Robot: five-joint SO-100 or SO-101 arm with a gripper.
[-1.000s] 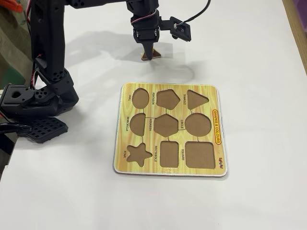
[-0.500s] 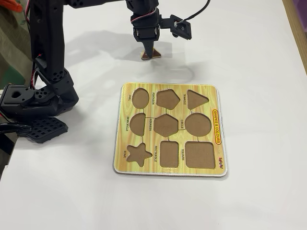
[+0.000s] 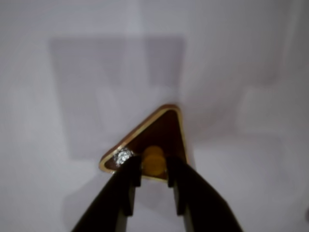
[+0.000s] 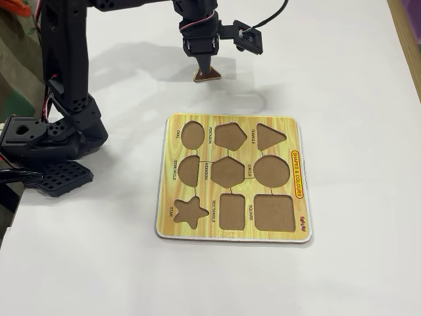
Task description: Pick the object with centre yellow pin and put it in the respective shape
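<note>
A brown triangle piece [image 3: 161, 135] with a light rim carries a yellow pin [image 3: 153, 155] at its centre. My gripper [image 3: 153, 168] is shut on that pin, one black finger on each side of it. In the fixed view the triangle piece [image 4: 208, 76] hangs under the gripper [image 4: 203, 68] at the far side of the white table, at or just above the surface; I cannot tell which. The yellow puzzle board [image 4: 168, 197] lies nearer the camera. Its triangle recess [image 4: 270, 136] in the top right corner is empty.
The board's other recesses, among them the oval [image 4: 192, 134], pentagon [image 4: 229, 136], circle [image 4: 272, 171] and star [image 4: 190, 211], are empty. The arm's black base [image 4: 49, 138] stands at the left table edge. A cable [image 4: 263, 23] runs from the wrist camera.
</note>
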